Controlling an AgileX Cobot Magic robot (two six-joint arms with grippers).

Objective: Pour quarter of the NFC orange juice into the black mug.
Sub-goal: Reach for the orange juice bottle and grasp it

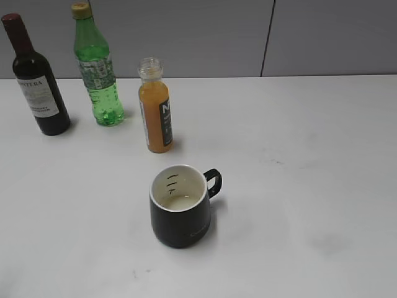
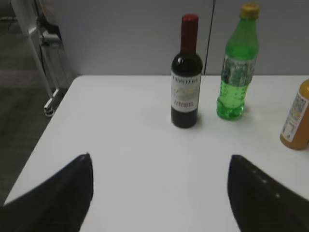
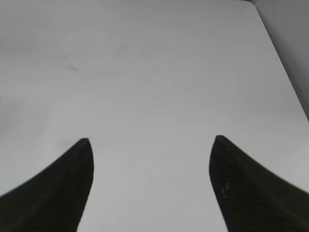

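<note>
The NFC orange juice stands upright and uncapped on the white table, behind the black mug; its edge also shows at the right of the left wrist view. The black mug stands in front of it, handle to the right, cream inside with small dark marks. Neither gripper shows in the exterior view. My left gripper is open and empty over bare table, well short of the bottles. My right gripper is open and empty over bare table.
A dark wine bottle and a taller green bottle stand at the back left; both also show in the left wrist view, the wine bottle left of the green one. The table's left edge and right edge are visible.
</note>
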